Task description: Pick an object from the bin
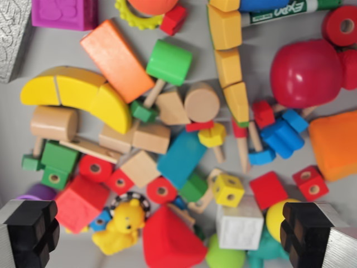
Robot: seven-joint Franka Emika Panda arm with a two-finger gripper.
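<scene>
I look straight down into a grey bin (50, 53) crowded with toy blocks. My gripper (167, 231) hangs open above them, its black fingertips (30, 229) at the lower left and lower right corners, nothing between them. Below the gap lie a red wedge (170, 240), a yellow teddy bear (122, 226), a white cube (240, 226) and a yellow holed cube (228, 190). A blue block (181, 159) and a plain wooden cube (139, 167) lie just above those. None of them touches the fingers.
An orange bar (117, 60), a yellow arch in pieces (78, 95), a green cylinder (169, 62), a big red ball shape (307, 72), an orange block (334, 145), a purple brick (64, 12) and a green marker (284, 10) fill the rest.
</scene>
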